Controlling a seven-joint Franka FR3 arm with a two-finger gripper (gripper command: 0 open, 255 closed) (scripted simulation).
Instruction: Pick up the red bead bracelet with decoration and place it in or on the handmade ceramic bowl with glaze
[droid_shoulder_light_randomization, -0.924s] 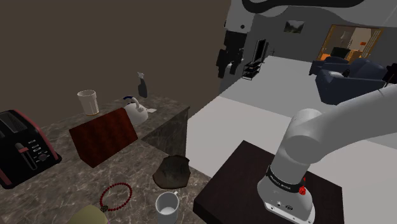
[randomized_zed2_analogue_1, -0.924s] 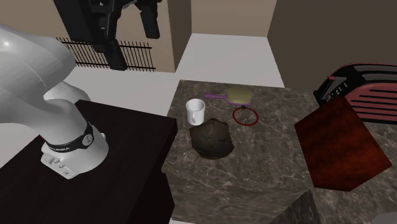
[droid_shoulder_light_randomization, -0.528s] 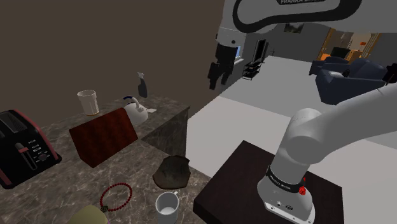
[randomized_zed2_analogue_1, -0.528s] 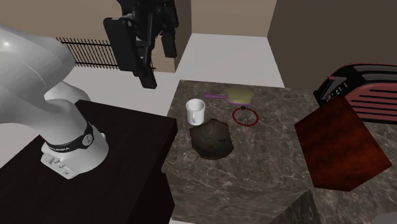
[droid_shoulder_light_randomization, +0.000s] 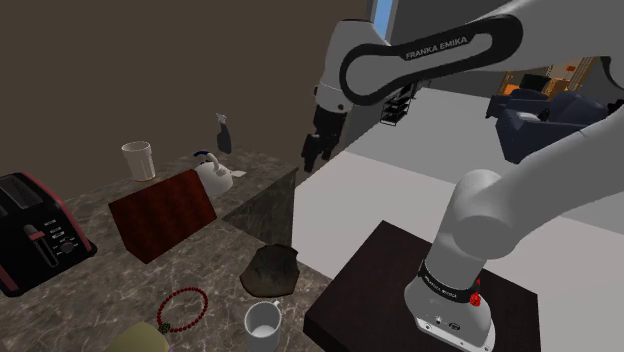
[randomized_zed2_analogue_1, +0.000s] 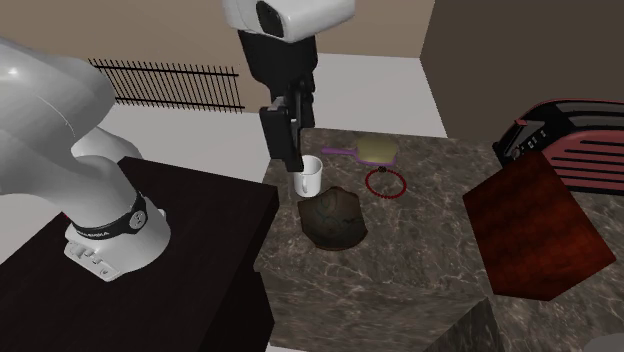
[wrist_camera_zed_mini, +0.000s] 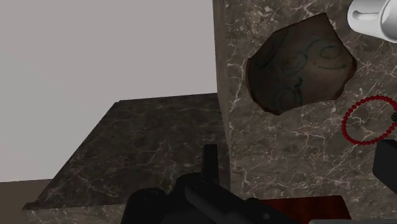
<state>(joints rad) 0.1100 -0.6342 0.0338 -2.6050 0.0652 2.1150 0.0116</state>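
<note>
Now swung down from the frame's top, gripper (randomized_zed2_analogue_1: 295, 180), fingers released and empty, nears the surface (randomized_zed2_analogue_1: 420, 255); red bead bracelet (randomized_zed2_analogue_1: 386, 181) untouched, so approach only.

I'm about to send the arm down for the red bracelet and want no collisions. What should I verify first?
1. Gripper open: ok, fingers stand apart in the wrist view.
2. Gripper over the red bracelet: not ok, it hangs high above the counter, bracelet off-centre in the wrist view.
3. Bracelet unobstructed: ok, lies flat, nothing on it.
4. Bowl empty: ok.
5. White mug clear of the descent: cannot tell; it stands close beside the bowl.
</note>
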